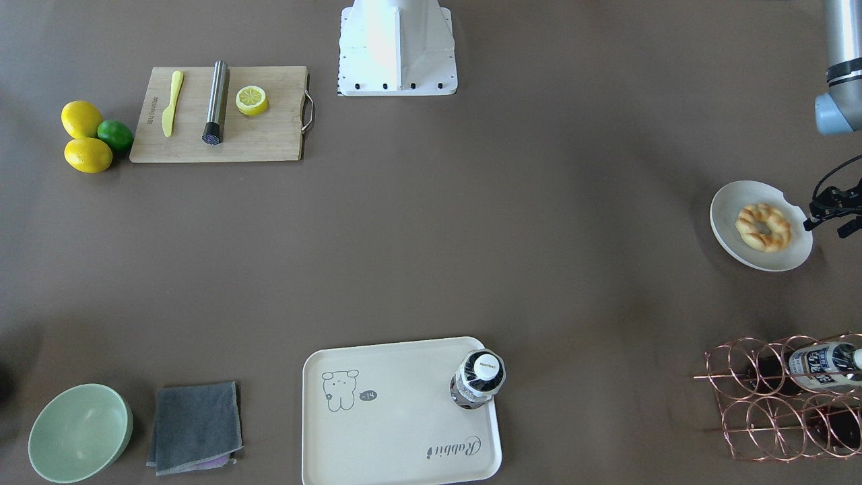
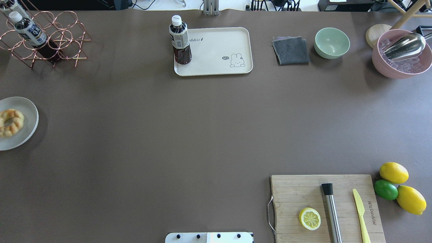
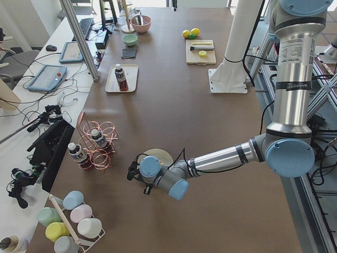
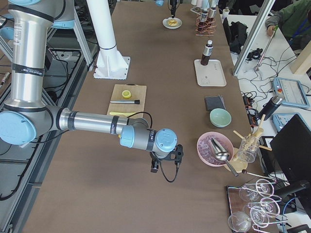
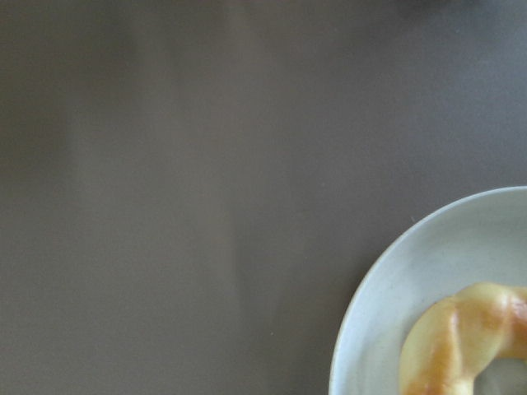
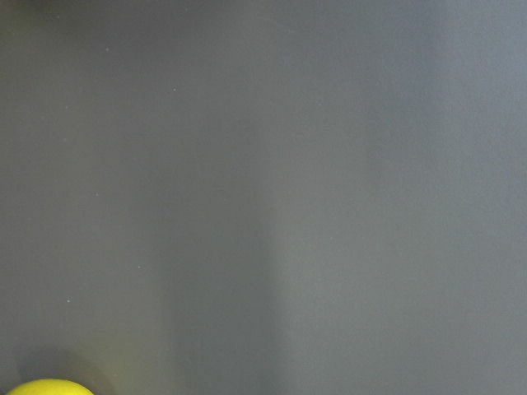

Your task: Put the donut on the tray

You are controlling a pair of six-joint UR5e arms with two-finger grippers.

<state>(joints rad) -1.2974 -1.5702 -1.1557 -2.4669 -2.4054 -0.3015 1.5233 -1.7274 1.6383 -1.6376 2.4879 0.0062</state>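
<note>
The donut (image 1: 763,228) lies on a round off-white plate (image 1: 731,232) at the table's left end; it also shows in the overhead view (image 2: 10,122) and at the corner of the left wrist view (image 5: 461,337). The cream tray (image 1: 404,417) with the rabbit print sits at the far middle edge (image 2: 216,50). My left gripper (image 1: 827,214) hovers just beside the plate's notched edge, cut off by the frame; it is open, but I cannot tell how far or whether it is moving. My right gripper (image 4: 166,164) shows only in the right side view, low over bare table near the lemons; it is open.
A dark drink bottle (image 1: 479,377) stands on one corner of the tray. A copper wire rack (image 1: 784,397) with bottles is beyond the plate. A cutting board (image 1: 222,114), lemons, a green bowl (image 1: 79,431), a grey cloth (image 1: 195,426) and a pink bowl (image 2: 401,54) are on the right side.
</note>
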